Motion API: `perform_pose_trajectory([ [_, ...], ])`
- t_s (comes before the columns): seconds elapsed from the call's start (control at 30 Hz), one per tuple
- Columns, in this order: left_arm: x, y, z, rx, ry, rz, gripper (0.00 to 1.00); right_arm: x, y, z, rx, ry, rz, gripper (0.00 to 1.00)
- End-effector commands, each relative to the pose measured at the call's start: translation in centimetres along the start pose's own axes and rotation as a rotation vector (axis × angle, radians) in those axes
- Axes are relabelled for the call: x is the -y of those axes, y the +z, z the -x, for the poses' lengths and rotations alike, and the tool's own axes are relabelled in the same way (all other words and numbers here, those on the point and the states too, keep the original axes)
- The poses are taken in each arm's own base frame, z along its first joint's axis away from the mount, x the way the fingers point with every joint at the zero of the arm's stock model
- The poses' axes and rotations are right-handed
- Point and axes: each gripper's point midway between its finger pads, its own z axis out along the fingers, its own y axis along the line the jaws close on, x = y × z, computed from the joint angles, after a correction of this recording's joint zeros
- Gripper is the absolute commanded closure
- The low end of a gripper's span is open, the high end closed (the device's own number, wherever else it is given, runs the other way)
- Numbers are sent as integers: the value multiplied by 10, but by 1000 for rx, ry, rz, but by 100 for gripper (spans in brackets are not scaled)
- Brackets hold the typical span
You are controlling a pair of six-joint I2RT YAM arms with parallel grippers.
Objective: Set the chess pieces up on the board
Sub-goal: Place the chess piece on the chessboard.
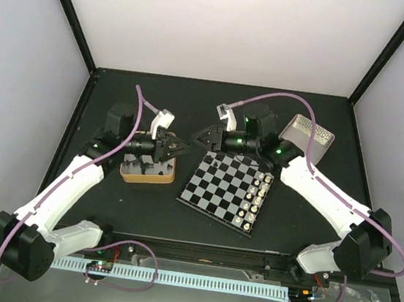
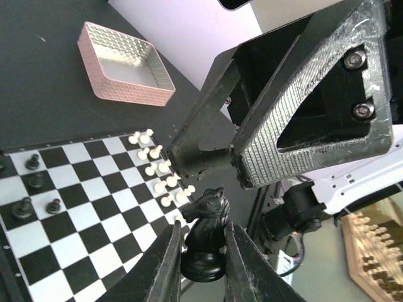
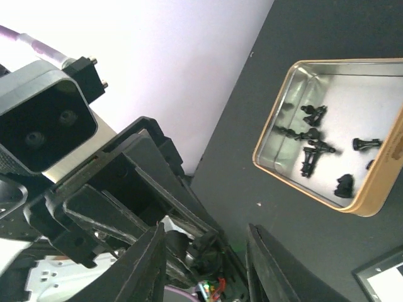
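My left gripper (image 1: 178, 147) is shut on a black knight (image 2: 206, 234) and holds it level in the air, left of the board's far corner. My right gripper (image 1: 198, 137) is open and faces it tip to tip. Its fingers (image 2: 203, 146) spread just beyond the knight's head without touching it. In the right wrist view the right gripper (image 3: 204, 255) stands open around the dark tip of the left gripper. The chessboard (image 1: 215, 192) holds a few black pieces (image 2: 25, 206) at its far left corner. More black pieces (image 3: 313, 145) lie in the gold-rimmed tin (image 3: 267, 135).
White pieces (image 1: 255, 196) stand in two rows along the board's right edge. The tin (image 1: 148, 172) sits left of the board, under my left gripper. A pink box (image 1: 307, 134) stands at the back right. The left wrist camera (image 3: 44, 119) is close to my right fingers.
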Motion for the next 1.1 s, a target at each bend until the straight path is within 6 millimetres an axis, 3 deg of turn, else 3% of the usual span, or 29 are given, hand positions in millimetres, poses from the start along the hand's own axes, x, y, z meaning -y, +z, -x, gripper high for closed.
perform_pose_trajectory([
  [0.0,15,-11,20,29,151,65,90,-19,1,4,-39,33,48,66],
  [0.23,22,-13,19,28,191,53,90,-29,9,-8,-94,16,91,69],
  [0.53,27,-17,20,48,217,59,88,-33,10,-13,-113,13,84,94],
  [0.57,28,-17,20,48,214,58,84,-33,10,-12,-109,10,81,97],
  [0.7,26,-21,20,54,212,86,46,-26,6,-2,-40,-57,17,99],
  [0.77,19,-26,20,66,214,157,34,-19,1,10,22,-114,-53,99],
  [0.87,1,-40,20,102,211,316,21,4,-6,28,107,-202,-211,99],
  [1.07,-19,-87,32,280,250,605,14,77,-5,48,179,-321,-545,99],
])
